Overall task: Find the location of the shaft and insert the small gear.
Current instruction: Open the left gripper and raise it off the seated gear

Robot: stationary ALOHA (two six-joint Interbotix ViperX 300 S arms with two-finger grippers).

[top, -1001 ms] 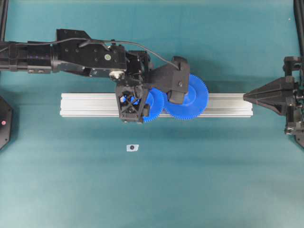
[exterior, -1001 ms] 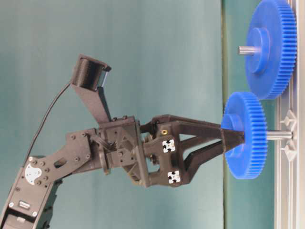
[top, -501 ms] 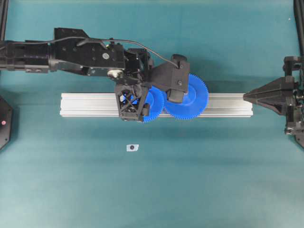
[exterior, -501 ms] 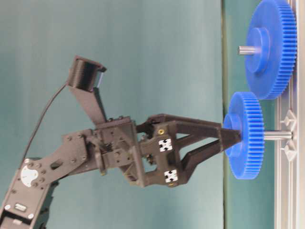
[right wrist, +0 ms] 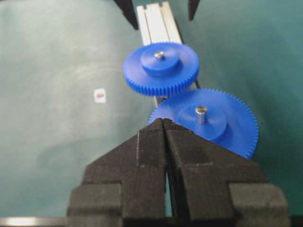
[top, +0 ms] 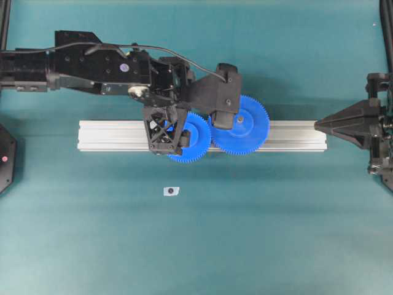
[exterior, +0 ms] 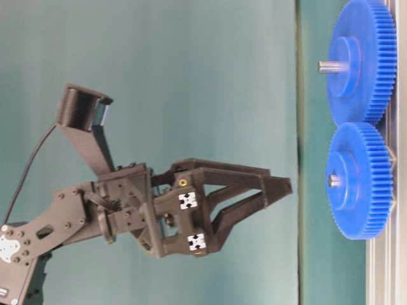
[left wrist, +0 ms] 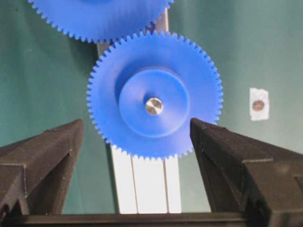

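— Jaws on the left gripper (exterior: 280, 195)?
— Spread wide, empty, off the small gear (exterior: 359, 181).
— And it?
— On the rail (top: 110, 136), shaft (left wrist: 154, 106) through its hub, beside the large gear (top: 241, 125).
— Right gripper (right wrist: 164, 124)?
— Pressed closed.

One camera looks straight down on me; another sits low, side-on. Both wrist cameras peer closely past my jaws, sharing the smaller blue toothed plastic gear (left wrist: 154, 94).
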